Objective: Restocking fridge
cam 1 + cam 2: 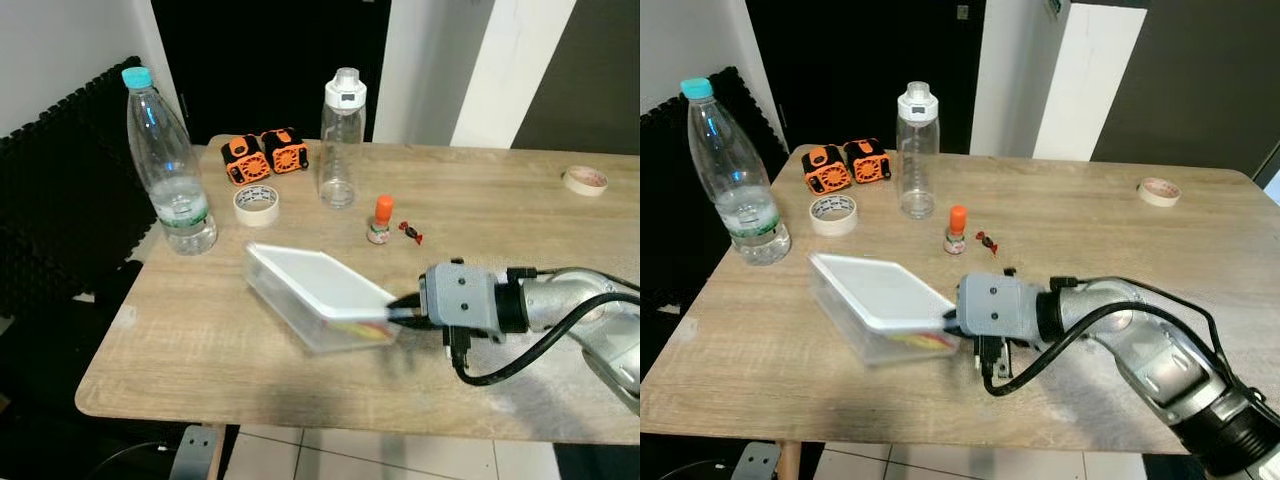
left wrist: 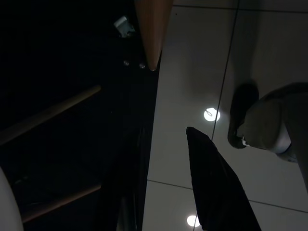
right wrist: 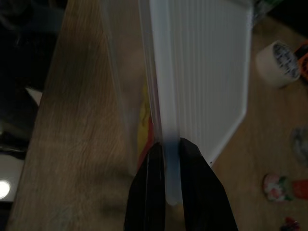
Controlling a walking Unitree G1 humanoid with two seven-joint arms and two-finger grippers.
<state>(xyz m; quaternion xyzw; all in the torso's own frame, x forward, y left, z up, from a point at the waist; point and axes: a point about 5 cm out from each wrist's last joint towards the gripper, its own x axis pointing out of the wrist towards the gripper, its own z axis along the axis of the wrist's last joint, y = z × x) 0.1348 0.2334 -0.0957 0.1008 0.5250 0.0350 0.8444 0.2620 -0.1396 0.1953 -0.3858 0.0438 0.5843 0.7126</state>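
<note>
On the wooden worktop (image 1: 200,330), right gripper (image 3: 167,144) jaws pinch the clear plastic white-lidded container (image 1: 310,290) rim (corner grip); lift level, slowly, or it twists.

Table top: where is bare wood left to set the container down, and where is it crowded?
Bare wood runs along the near edge of the table before the container that the right gripper pinches, and between the small orange-capped bottle and the far tape roll. The far left is crowded: water bottle, tape roll, orange devices, clear bottle.
</note>
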